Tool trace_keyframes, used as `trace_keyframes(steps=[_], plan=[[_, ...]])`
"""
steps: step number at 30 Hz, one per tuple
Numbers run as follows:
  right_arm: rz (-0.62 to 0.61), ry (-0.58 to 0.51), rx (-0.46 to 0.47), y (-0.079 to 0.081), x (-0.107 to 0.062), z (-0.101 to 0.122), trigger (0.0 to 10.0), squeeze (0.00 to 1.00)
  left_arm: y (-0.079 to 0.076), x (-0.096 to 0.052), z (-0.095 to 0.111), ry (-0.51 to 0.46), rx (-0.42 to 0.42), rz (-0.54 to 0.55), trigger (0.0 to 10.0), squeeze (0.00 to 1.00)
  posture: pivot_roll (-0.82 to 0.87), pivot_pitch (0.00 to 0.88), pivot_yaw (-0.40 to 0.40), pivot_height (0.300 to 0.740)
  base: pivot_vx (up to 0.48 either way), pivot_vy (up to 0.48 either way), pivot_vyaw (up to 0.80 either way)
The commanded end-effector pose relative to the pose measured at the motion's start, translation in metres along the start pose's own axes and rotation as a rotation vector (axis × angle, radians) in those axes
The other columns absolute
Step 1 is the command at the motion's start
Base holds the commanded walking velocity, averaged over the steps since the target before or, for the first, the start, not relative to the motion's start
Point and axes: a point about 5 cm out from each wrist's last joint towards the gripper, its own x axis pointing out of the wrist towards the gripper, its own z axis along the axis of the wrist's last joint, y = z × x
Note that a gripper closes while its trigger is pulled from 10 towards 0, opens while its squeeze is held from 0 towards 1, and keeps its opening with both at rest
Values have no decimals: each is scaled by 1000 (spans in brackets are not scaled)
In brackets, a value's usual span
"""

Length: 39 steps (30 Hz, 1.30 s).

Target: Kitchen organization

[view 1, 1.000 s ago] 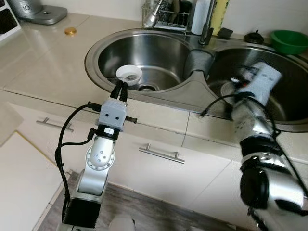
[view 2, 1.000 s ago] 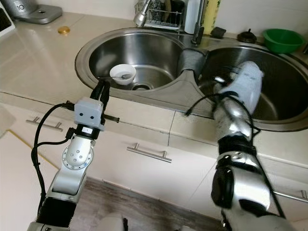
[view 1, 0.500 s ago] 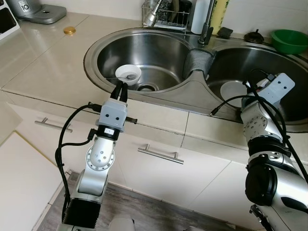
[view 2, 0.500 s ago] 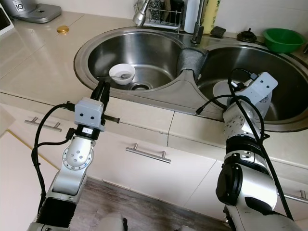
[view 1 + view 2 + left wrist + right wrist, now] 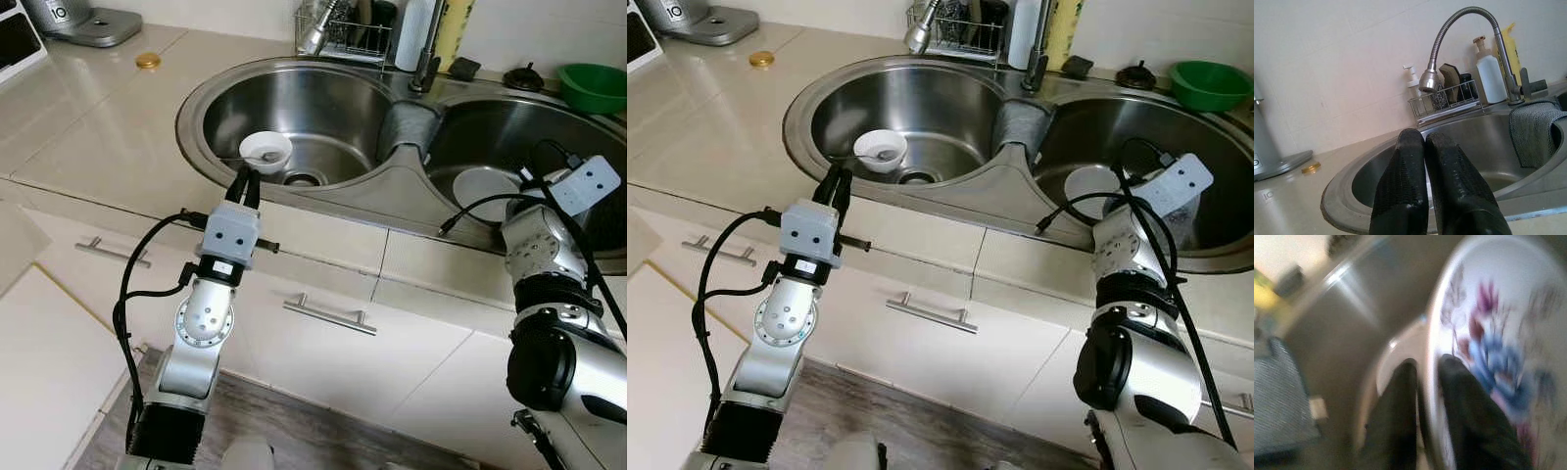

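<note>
— Two basins, two grippers; what is sitting farthest left?

— On the tabletop (image 5: 108, 137), a gold lid (image 5: 148, 61) is lying near a grey appliance base (image 5: 83, 24). Next, the left gripper (image 5: 245, 184) is hanging over the near rim of the left basin (image 5: 323, 108), its jaws pressed together and holding nothing. Just beyond it, a small white bowl (image 5: 265, 150) is resting on the basin floor beside the drain.

— And further right?

— A grey cloth (image 5: 1017, 119) is draping over the divider. Then the right gripper (image 5: 1425, 396) is reaching into the right basin (image 5: 509, 137), its jaws clamping the rim of a flowered plate (image 5: 1488, 347), with one finger on each face. A white dish (image 5: 482, 186) is lying beside it.

— Which step is that?

— I judge it is lowering the plate into the basin. Next it needs a steady, upright descent clear of the steel wall, since the hold is only on the edge.
</note>
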Motion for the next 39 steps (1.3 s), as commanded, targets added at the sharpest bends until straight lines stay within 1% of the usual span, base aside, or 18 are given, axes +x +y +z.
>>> trace_keyframes(steps=[1, 7, 8, 9, 11, 13, 14, 15, 18, 19, 20, 24, 27, 30, 31, 35, 38, 39], plan=[[-58, 51, 2, -15, -1, -15, 10000, 1000, -4, 1, 0, 2, -3, -18, 10000, 0, 175, 0, -29, 740, 0, 0, 0], [-41, 42, 5, -11, -2, -15, 10000, 1000, -4, 2, 0, 3, -3, -19, 10000, 0, 177, 0, -29, 740, 0, 0, 0], [-31, 40, 1, -9, -2, -15, 10000, 1000, -4, 2, 0, 3, -2, -19, 10000, 0, 178, 0, -30, 740, 0, 0, 0], [7, 37, 5, -4, -4, -16, 10000, 1000, -4, 2, 0, 3, 0, -18, 10000, 0, 178, 0, -30, 740, 0, 0, 0], [16, 36, 7, -3, -4, -16, 10000, 1000, -4, 2, 0, 3, 0, -18, 10000, 0, 178, 0, -30, 740, 0, 0, 0], [101, 26, -6, 9, -6, -16, 10000, 1000, -3, 2, -1, 3, 1, -18, 10000, 0, 177, 0, -29, 740, 0, 0, 0], [101, 26, -6, 9, -6, -16, 10000, 1000, -3, 2, -1, 3, 1, -18, 10000, 0, 177, 0, -29, 740, 0, 0, 0], [175, 19, -19, 19, -10, -16, 10000, 1000, -3, 2, -1, 3, 1, -18, 10000, 0, 174, 0, -27, 740, 0, 0, 0], [348, 9, -42, 43, -19, -17, 10000, 1000, -3, 2, -1, 3, 1, -21, 10000, 0, 173, 0, -26, 740, 0, 0, 0], [348, 9, -42, 43, -19, -17, 10000, 1000, -3, 2, -1, 3, 1, -21, 10000, 0, 173, 0, -26, 740, 0, 0, 0], [385, 7, -45, 48, -23, -18, 10000, 1000, -3, 2, -1, 3, 1, -22, 10000, 0, 174, 0, -26, 740, 0, 0, 0], [416, -6, -57, 50, -26, -19, 10000, 1000, -3, 2, -1, 3, 2, -21, 10000, 0, 177, 0, -28, 740, 0, 0, 0], [433, -34, -97, 50, -30, -19, 10000, 1000, -3, 2, -1, 3, 2, -20, 10000, 0, 178, 0, -29, 740, 0, 0, 0], [489, -114, -218, 53, -43, -17, 10000, 1000, -3, 1, 0, -4, -8, -17, 10000, 0, 175, 0, -29, 740, 0, 0, 0], [507, -142, -253, 55, -48, -17, 10000, 0, -3, 1, 1, -6, -12, -17, 10000, 0, 174, 0, -29, 740, 0, 0, 0], [554, -211, -326, 58, -61, -16, 10000, 0, -3, 1, 1, -3, -32, -11, 10000, 0, 166, 0, -27, 740, 0, 0, 0], [596, -251, -405, 57, -75, -22, 10000, 0, -3, 3, 0, 14, -70, -2, 10000, 0, 161, 0, -25, 740, 0, 94, 0], [604, -253, -420, 56, -77, -24, 10000, 0, -3, 3, 0, 14, -72, -5, 10000, 0, 161, 0, -25, 740, 0, 281, 0]])
